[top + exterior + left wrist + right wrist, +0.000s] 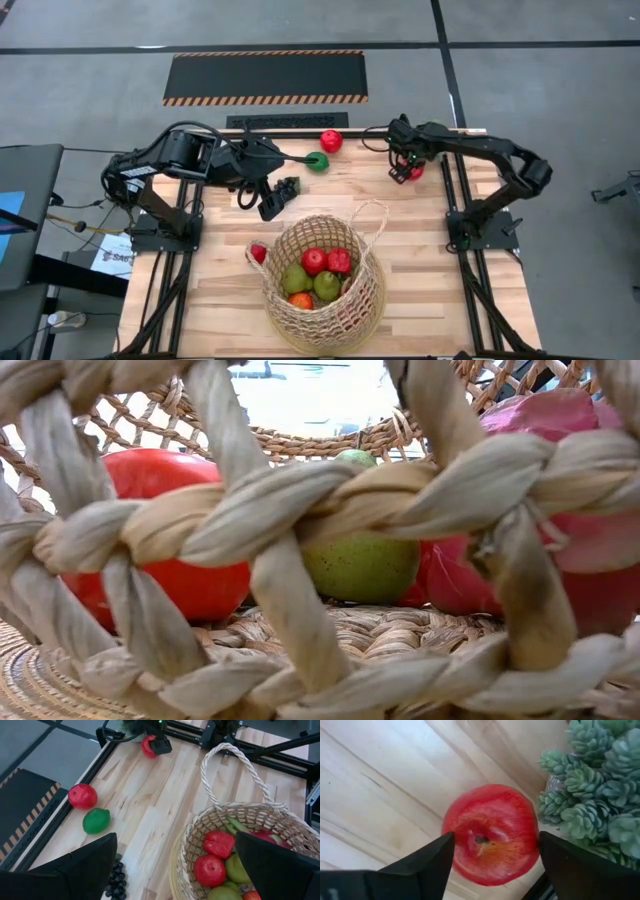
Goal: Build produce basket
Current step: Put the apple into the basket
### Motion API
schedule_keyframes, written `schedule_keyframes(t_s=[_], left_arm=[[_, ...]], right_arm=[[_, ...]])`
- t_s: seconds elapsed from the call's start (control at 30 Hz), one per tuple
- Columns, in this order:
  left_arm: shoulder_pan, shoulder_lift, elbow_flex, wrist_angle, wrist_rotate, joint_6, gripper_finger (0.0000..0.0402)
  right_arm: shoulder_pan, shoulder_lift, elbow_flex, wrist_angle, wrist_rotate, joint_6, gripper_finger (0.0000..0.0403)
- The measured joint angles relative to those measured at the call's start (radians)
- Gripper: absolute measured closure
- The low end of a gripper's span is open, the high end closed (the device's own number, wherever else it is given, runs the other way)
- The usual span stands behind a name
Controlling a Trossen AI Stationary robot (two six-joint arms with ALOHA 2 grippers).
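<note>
The tan wicker basket (325, 285) stands on the near half of the table, holding red apples, green pears and a red pepper-like fruit (218, 843). My left gripper (272, 203) hovers open just beyond the basket's far left rim, with the dark grape bunch (116, 877) on the table by its left finger. My right gripper (495, 845) points down over a red apple (490, 834) near the table's far right edge, one finger at each side. A red apple (331, 140) and a green lime (317, 161) lie at the far edge. Another red fruit (258, 252) lies left of the basket. My right gripper comes at the red apple from above, its fingers (432, 857) standing at the apple's two opposite sides (451, 827). Whether they touch it I cannot tell. The apple rests on the table.
A pale green succulent plant (590, 780) sits right beside the apple under my right gripper. One basket loop handle (235, 767) lies out toward the far right. In the low view the basket's weave (300, 540) fills the picture. Bare wood lies between the basket and the far-edge fruits.
</note>
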Motion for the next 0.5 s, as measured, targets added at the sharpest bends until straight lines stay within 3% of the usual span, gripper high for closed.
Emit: schedule_keyframes(t_s=[0.23,0.5], left_arm=[[0.0,0.0,0.0,0.0,-0.002,0.0,0.0013],[0.0,0.0,0.0,0.0,-0.017,-0.001,0.0013]], right_arm=[[0.0,-0.004,0.0,-0.03,-0.005,0.0,0.0155],[0.0,-0.004,0.001,-0.029,-0.003,0.004,0.0263]])
